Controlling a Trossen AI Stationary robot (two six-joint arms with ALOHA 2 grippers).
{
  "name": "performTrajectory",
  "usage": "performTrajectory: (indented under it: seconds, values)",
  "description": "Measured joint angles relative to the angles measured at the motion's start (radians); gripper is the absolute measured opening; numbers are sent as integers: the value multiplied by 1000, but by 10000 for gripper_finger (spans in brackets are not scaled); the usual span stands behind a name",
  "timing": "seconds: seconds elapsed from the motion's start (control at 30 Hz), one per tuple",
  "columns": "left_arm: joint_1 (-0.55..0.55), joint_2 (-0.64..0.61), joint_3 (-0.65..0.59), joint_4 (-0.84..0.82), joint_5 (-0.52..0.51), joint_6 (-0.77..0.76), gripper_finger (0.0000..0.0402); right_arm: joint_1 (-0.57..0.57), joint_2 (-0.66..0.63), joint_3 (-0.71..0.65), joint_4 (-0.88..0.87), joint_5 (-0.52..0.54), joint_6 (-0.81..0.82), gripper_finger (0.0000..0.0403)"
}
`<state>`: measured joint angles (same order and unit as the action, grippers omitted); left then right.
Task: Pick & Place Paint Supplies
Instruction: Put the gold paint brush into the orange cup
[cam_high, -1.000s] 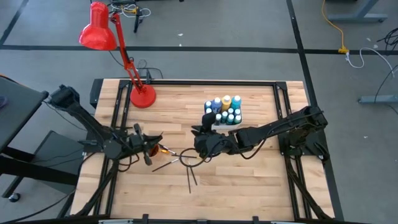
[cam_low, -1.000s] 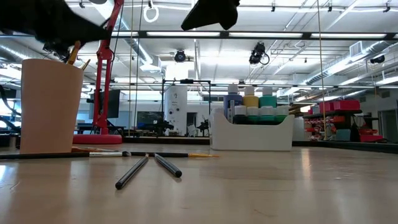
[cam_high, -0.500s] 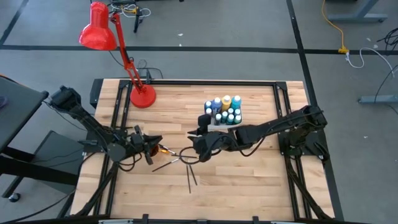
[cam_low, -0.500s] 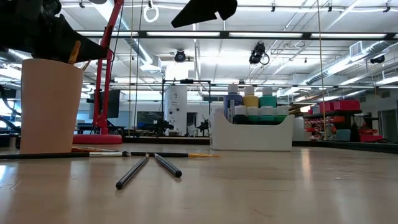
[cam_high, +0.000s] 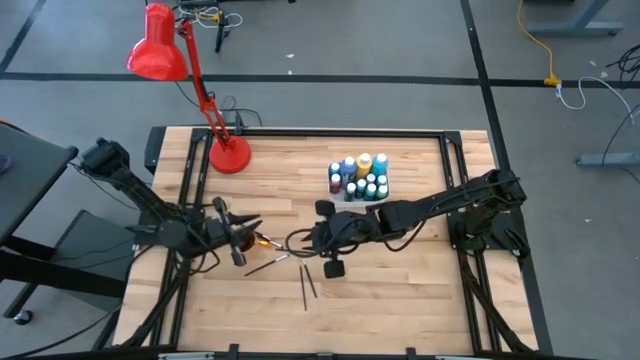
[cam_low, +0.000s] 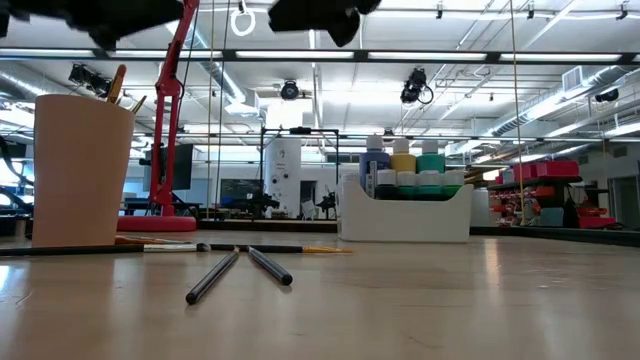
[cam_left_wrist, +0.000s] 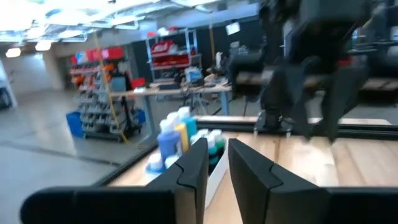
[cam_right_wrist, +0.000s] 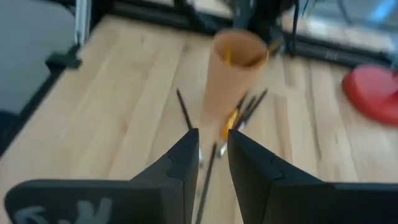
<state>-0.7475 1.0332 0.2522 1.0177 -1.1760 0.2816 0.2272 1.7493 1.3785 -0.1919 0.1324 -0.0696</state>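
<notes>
Paintbrushes (cam_low: 240, 264) are lying loose on the wooden table (cam_high: 400, 290), just right of the orange cup (cam_low: 82, 170), while the paint bottles (cam_high: 360, 175) are standing packed in the white tray (cam_low: 405, 217) farther back and to the right. Above the cup, the left gripper (cam_high: 232, 240) is hanging with its fingers a narrow slit apart and nothing between them. The right gripper (cam_right_wrist: 212, 158) is hovering over the loose brushes, also narrowly parted and gripping nothing.

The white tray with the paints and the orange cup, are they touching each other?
Apart. The low view shows the orange cup at one side and the white tray well away from it, with open space between them.
</notes>
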Motion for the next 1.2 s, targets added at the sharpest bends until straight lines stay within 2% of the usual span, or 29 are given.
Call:
performTrajectory:
  seconds: [0.17,0.33,0.47,0.67,0.9,1.0,1.2]
  values:
    - [-1,0,63,-11,45,74,86,4,3,0,-130,34,39,89]
    - [0,0,84,-17,55,82,93,5,17,-63,-139,33,147,90]
    - [0,0,84,-31,55,80,94,4,20,-138,-144,33,216,106]
    - [0,0,84,-41,55,77,94,4,20,-257,-43,9,251,145]
    - [0,0,84,-40,55,74,94,3,20,-414,214,-17,298,182]
    - [0,0,84,-40,55,74,94,3,31,-470,335,-15,298,187]
    - [0,0,84,-40,55,74,94,3,94,-501,387,15,304,182]
